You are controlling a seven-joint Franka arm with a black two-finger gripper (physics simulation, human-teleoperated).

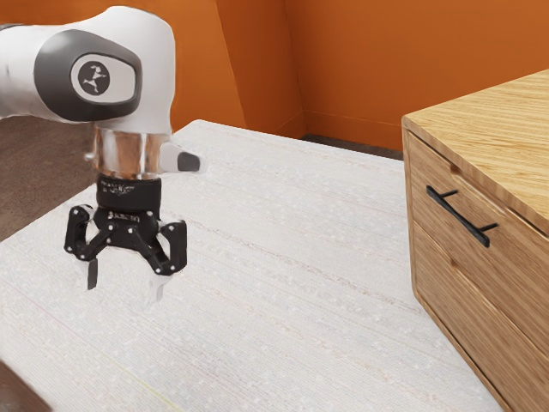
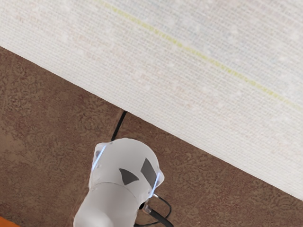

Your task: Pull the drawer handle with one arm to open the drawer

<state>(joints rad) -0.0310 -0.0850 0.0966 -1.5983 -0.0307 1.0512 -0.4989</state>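
Nothing done yet. Our gripper hangs over the table, fingers apart and empty, well apart from the drawer handle on the cabinet at the exterior view's right. The drawer looks flush; reach, grasp and pull all remain.

Shut wooden drawer — slim black handle across its front.

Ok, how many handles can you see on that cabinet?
1. The black handle sits on the cabinet's front, near its top, at the exterior view's right. The front's lower part runs off the picture's edge, so another may be hidden.
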